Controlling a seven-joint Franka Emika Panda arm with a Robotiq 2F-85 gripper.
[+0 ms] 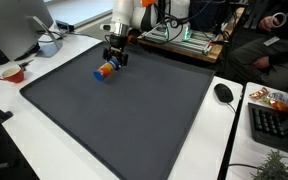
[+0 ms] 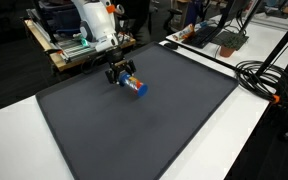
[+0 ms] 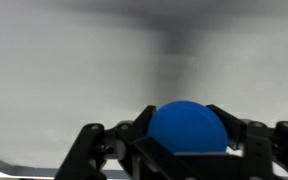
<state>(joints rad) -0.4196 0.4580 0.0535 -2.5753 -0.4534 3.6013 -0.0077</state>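
My gripper (image 1: pixel 111 62) is low over the far part of a dark grey mat (image 1: pixel 134 110), also seen in an exterior view (image 2: pixel 126 78). It is shut on a small blue and orange object (image 1: pixel 105 70), which is held over the mat and sticks out beside the fingers in both exterior views (image 2: pixel 137 87). In the wrist view the object's round blue end (image 3: pixel 187 127) fills the space between the two black fingers (image 3: pixel 187 140). The mat behind it is blurred grey.
A red cup stands on the white table beside the mat. A black mouse (image 1: pixel 224 92), a keyboard (image 1: pixel 276 122) and black cables (image 2: pixel 269 75) lie past the mat's edges. A metal frame (image 2: pixel 79 50) stands behind the arm.
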